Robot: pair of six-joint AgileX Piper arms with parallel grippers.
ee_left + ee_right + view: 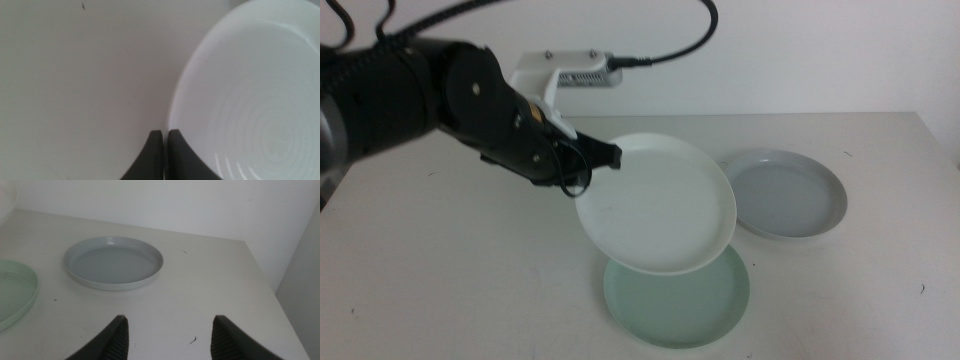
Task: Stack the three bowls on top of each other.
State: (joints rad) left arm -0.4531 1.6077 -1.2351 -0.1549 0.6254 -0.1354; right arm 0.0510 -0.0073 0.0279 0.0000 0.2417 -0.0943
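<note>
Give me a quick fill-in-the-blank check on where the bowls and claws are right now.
1. The left claw is shut on the rim of the ____ bowl.
2. That bowl is held tilted in the air, partly over the ____ bowl.
3. The grey-blue bowl lies alone on the ____.
4. The right claw waits with its jaws ____, holding nothing.

Missing words: white; green; table; open
</note>
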